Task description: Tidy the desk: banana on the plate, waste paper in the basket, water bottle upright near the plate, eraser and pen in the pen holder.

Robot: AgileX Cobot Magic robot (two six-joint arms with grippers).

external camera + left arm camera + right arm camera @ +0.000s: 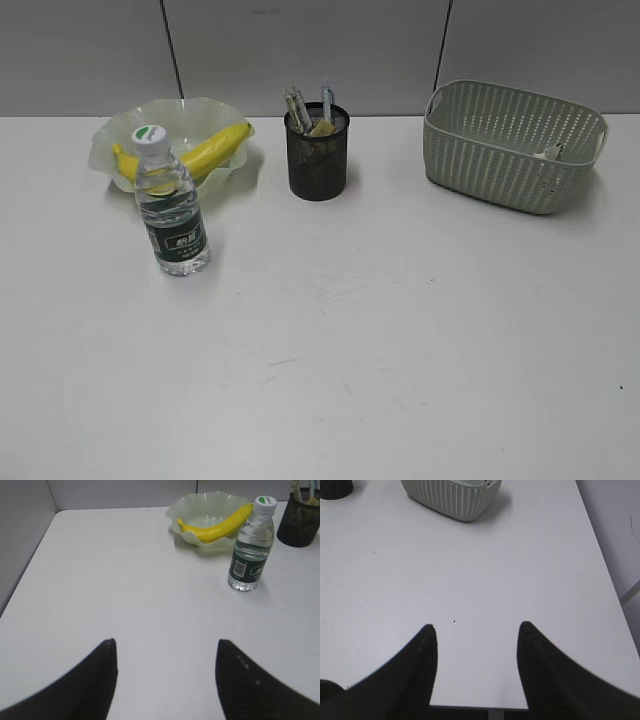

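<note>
The banana (205, 152) lies in the wavy pale green plate (110, 135) at the back left; both also show in the left wrist view, banana (217, 526) and plate (200, 507). The water bottle (170, 205) stands upright just in front of the plate, also in the left wrist view (251, 545). The black mesh pen holder (318, 155) holds pens and a yellowish eraser. The waste paper (550, 152) lies in the basket (500, 150). My left gripper (165, 645) and right gripper (476, 627) are open and empty over bare desk (400, 330), out of the exterior view.
The basket's corner (455, 500) and the pen holder's base (335, 487) show at the top of the right wrist view. The desk's front edge (480, 709) lies under the right gripper, its right edge close by. Grey wall panels stand behind.
</note>
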